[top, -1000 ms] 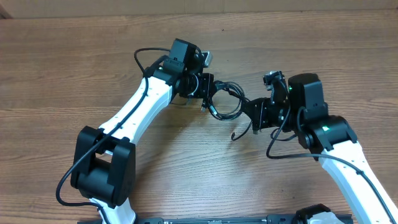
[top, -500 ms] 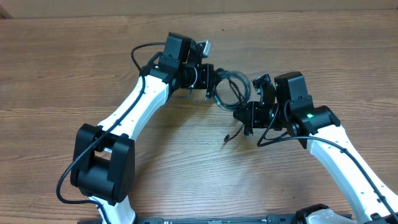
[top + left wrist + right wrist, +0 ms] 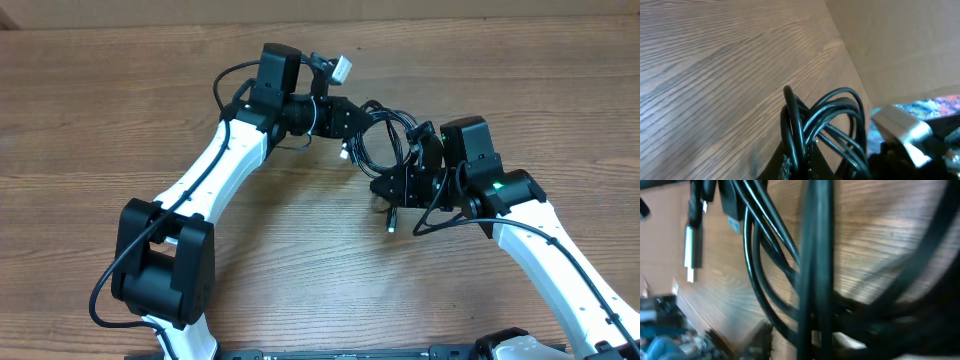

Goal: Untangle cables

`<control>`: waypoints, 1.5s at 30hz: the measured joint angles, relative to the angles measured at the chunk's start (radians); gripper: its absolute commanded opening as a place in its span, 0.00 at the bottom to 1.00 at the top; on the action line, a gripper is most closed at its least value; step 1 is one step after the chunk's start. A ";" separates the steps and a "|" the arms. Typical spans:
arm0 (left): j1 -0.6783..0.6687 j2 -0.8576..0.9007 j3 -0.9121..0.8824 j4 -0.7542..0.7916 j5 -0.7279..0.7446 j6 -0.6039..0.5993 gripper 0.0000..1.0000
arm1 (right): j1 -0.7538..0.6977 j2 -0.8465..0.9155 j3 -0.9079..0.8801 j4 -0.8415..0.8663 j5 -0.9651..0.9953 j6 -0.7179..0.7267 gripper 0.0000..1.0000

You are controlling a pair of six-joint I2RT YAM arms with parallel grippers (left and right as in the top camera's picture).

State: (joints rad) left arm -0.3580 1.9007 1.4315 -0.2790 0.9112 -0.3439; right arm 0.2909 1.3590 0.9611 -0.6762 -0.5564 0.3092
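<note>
Nearest the robot's base, a plug end (image 3: 391,222) is dangling just below the right tool (image 3: 385,188), above the wooden table (image 3: 120,120). The right tool is sitting against the lower edge of the cables (image 3: 383,140). Strands are crossing right in front of its camera, too blurred to tell whether its jaws are apart or closing on anything. Farther out, the cables are hanging as a looped bundle between the two tools. Beyond that, the left tool (image 3: 350,128) is clamping tight on the bundle's far-left side, with loops rising from between its fingers.
</note>
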 measured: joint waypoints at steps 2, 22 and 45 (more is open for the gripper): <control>0.004 0.000 0.000 0.000 0.003 0.008 0.04 | 0.000 0.000 0.000 -0.037 -0.002 0.006 0.56; 0.117 0.000 0.000 -0.018 0.067 0.203 0.04 | -0.112 -0.289 0.191 -0.224 0.035 -0.084 1.00; 0.117 0.000 0.000 -0.016 0.414 0.296 0.04 | -0.425 0.309 0.090 0.127 -0.700 -0.299 0.87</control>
State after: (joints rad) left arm -0.2405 1.9007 1.4315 -0.2951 1.3254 -0.0483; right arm -0.1341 1.6680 1.0515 -0.5495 -1.2560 0.0097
